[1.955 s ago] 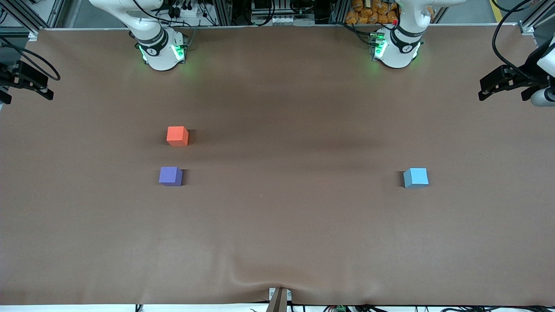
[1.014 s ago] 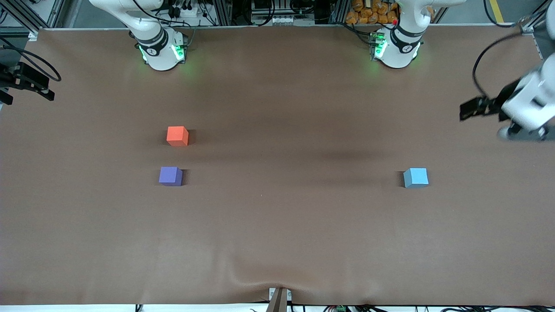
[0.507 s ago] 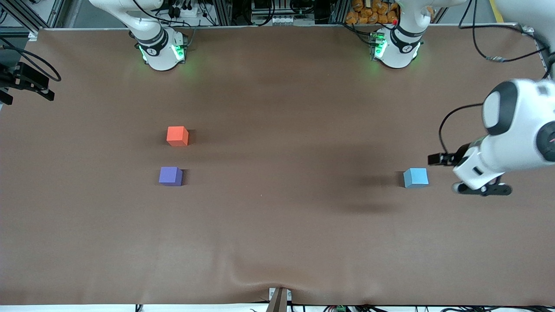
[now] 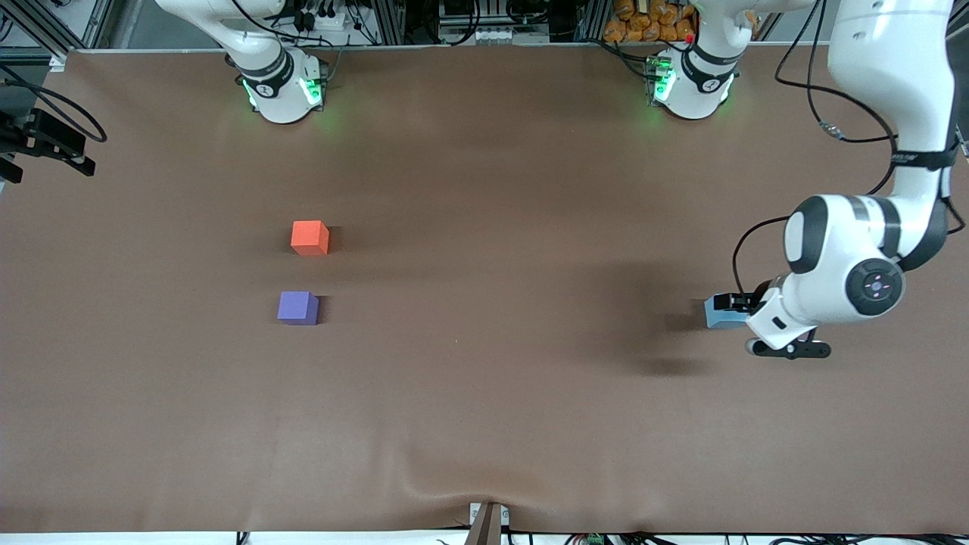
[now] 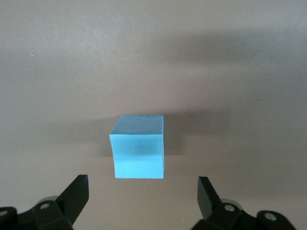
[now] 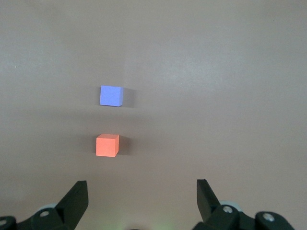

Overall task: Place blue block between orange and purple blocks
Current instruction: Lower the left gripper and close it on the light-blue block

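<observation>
Brown matting covers the worktop, creased near the front camera's edge. On it the blue block sits toward the left arm's end, well apart from the orange block and the purple block, which stand near each other toward the right arm's end, the purple one nearer the front camera.

Over the blue block hangs the left pincer, spread wide and holding nothing; its wrist view shows the blue block lying ahead of the two fingers, not yet between them. How high the fingertips stand above the worktop is hard to judge, since the arm hides part of the cube from the front.

To grasp well, the left pincer should probably advance until the cube sits centred in the gap, square the fingers to two flat faces, then descend before closing.

Off at its own end, the right pincer waits, also spread and empty, looking down on the orange and purple blocks.
</observation>
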